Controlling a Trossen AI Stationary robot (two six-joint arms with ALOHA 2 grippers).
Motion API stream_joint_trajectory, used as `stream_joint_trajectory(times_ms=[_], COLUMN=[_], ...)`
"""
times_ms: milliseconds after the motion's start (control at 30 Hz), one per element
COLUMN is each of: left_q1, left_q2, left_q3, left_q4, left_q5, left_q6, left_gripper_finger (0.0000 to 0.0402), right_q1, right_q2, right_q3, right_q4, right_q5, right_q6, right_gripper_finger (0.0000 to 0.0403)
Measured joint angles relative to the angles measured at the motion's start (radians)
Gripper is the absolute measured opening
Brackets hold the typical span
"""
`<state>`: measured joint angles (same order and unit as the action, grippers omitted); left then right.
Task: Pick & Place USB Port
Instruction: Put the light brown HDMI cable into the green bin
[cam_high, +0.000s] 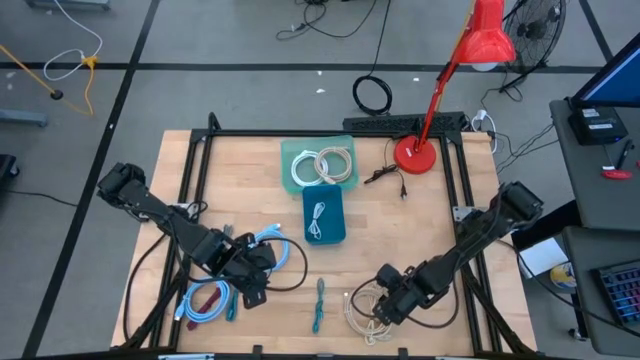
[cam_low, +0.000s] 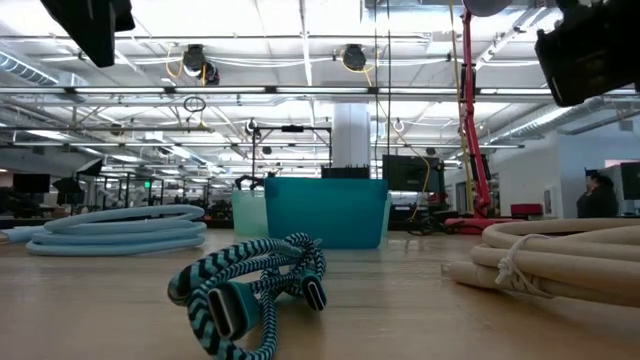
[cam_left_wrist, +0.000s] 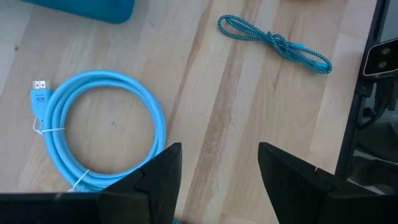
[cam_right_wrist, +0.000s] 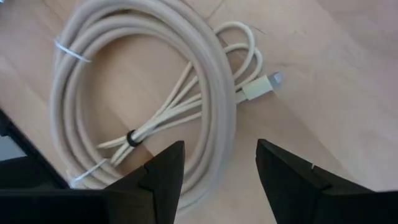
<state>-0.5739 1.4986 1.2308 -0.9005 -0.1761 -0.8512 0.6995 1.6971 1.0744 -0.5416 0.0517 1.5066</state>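
Observation:
Several coiled USB cables lie flat on the wooden table. A light-blue coil (cam_high: 283, 252) (cam_left_wrist: 99, 130) is beside my left gripper (cam_high: 258, 268) (cam_left_wrist: 217, 180), which is open and hovers over the coil's edge and bare wood. A teal braided cable (cam_high: 318, 305) (cam_left_wrist: 273, 42) (cam_low: 250, 290) lies near the table's near edge. A beige coil (cam_high: 365, 312) (cam_right_wrist: 143, 93) with its plug (cam_right_wrist: 261, 87) lies under my right gripper (cam_high: 388, 298) (cam_right_wrist: 217, 174), which is open above it. A teal bin (cam_high: 323, 215) holds a white cable; a pale-green bin (cam_high: 320, 165) holds a beige one.
Another blue cable bundle (cam_high: 205, 300) lies near the table's near-left corner. A red desk lamp (cam_high: 415, 150) and a small black cable (cam_high: 385, 176) are at the far right. A black frame (cam_high: 300, 131) edges the table. Bare wood shows between the bins and the lamp.

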Motion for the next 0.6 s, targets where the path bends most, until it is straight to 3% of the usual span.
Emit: stream_joint_trajectory(times_ms=[233,333,467,600], left_q1=[0.0,0.0,0.0,0.0], left_q2=[0.0,0.0,0.0,0.0], left_q3=[0.0,0.0,0.0,0.0], left_q4=[-0.002,-0.002,-0.013,-0.015], left_q5=[0.0,0.0,0.0,-0.004], left_q6=[-0.018,-0.023,-0.041,-0.051], left_gripper_finger=[0.0216,0.0216,0.0216,0.0216], right_q1=[0.003,0.0,0.0,0.001], right_q2=[0.076,0.085,0.062,-0.011], right_q3=[0.0,0.002,-0.002,-0.002], right_q4=[0.046,0.035,0.028,0.048], right_q5=[-0.031,-0.051,-0.05,0.006], right_q6=[0.039,0.074,0.137,0.199], right_gripper_finger=[0.0167,0.0123,0.0031,0.0029])
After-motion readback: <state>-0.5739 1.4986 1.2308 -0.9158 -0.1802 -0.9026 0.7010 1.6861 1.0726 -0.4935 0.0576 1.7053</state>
